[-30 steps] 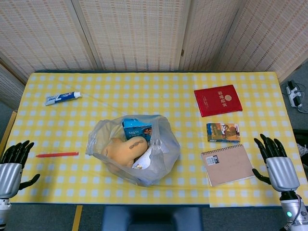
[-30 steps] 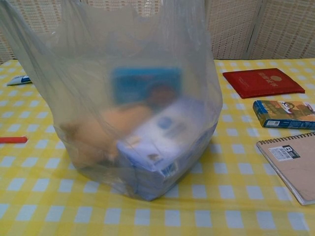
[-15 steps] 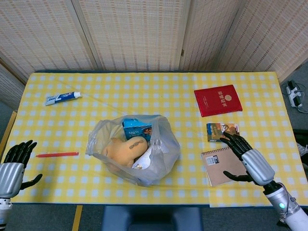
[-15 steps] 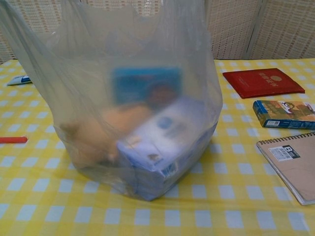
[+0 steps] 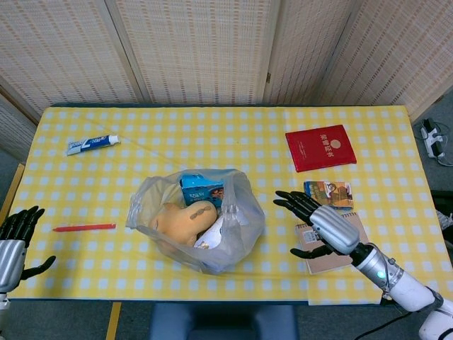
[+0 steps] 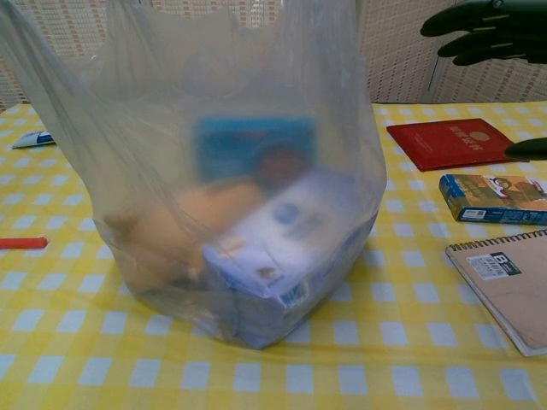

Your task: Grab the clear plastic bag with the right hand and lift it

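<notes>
Since a second ago the right robot hand has swung in from the desk's near right edge, crossing over the spiral notebook, and now hangs just right of the clear plastic bag without touching it. Its fingers are spread and it holds nothing. This looks like the reach stage; the grasp and lift are not yet begun. The bag itself has not shifted: it sits slumped near the middle of the desk, mouth open upward, with a blue packet, a tan item and a white box inside.

Left of the bag, the left robot hand waits at the desk's edge, fingers apart and empty.

Right of the bag lies a red booklet with gold characters too small to read. The notebook's label shows a large "B".
</notes>
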{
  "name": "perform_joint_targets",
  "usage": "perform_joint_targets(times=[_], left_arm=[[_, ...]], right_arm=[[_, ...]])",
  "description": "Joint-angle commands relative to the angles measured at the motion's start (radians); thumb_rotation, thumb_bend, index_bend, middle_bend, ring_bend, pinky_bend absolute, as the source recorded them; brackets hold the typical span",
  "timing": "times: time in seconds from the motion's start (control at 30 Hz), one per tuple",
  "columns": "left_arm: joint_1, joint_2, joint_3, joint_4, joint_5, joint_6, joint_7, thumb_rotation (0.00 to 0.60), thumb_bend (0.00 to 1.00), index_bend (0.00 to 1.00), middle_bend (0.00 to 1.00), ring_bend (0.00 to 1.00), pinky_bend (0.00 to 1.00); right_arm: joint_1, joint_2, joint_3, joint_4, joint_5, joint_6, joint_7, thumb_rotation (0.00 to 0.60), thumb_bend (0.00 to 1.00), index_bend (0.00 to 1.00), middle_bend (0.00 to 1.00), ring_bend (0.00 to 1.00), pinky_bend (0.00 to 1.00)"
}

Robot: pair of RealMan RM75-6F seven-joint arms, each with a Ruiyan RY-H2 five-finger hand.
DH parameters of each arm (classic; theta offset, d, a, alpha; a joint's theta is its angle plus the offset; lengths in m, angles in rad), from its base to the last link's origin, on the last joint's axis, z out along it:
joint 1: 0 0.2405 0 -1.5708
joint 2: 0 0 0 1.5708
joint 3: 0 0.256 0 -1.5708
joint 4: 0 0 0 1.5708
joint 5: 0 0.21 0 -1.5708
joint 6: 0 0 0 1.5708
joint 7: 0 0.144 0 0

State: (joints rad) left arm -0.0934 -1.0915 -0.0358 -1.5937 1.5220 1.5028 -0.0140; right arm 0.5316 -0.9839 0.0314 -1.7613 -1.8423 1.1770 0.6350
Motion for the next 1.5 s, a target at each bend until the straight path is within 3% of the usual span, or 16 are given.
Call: perform_joint_targets(times=[0.03, 0.33, 0.53, 1.13, 1.33, 1.5], left_arm=[[0.003, 0.003, 0.0, 0.001, -0.003, 0.002, -0.005, 0.6, 0.22, 0.0, 0.1, 0.09, 0.12], [0.003, 0.008, -0.002, 0.002, -0.006, -0.001, -0.022, 0.6, 0.22, 0.0, 0.1, 0.09, 0.12], [0.01, 0.009, -0.01, 0.007, -0.011, 0.017, -0.034, 0.6, 0.22, 0.0, 0.1, 0.09, 0.05], [0.024, 0.018, -0.014, 0.014, -0.001, 0.047, -0.068, 0.6, 0.22, 0.0, 0.1, 0.09, 0.07], [0.027, 0.015, -0.016, 0.022, 0.0, 0.053, -0.075, 0.6, 0.22, 0.01, 0.1, 0.09, 0.07], [0.029, 0.016, -0.019, 0.022, -0.004, 0.054, -0.077, 0.6, 0.22, 0.01, 0.1, 0.09, 0.07]], right_arm=[[0.019, -0.003, 0.006, -0.012, -0.007, 0.001, 0.014, 0.6, 0.27, 0.0, 0.0, 0.0, 0.0], [0.092, -0.015, 0.009, -0.042, -0.016, -0.029, 0.062, 0.6, 0.26, 0.0, 0.0, 0.0, 0.0], [0.13, -0.041, 0.02, -0.04, -0.021, -0.014, 0.109, 0.6, 0.26, 0.0, 0.0, 0.0, 0.0], [0.234, -0.126, 0.033, -0.006, 0.0, -0.028, 0.192, 0.6, 0.25, 0.0, 0.0, 0.0, 0.0], [0.27, -0.176, 0.042, 0.031, 0.023, -0.022, 0.296, 0.6, 0.24, 0.0, 0.0, 0.0, 0.0], [0.316, -0.205, 0.039, 0.055, 0.054, -0.046, 0.486, 0.6, 0.24, 0.0, 0.0, 0.0, 0.0]])
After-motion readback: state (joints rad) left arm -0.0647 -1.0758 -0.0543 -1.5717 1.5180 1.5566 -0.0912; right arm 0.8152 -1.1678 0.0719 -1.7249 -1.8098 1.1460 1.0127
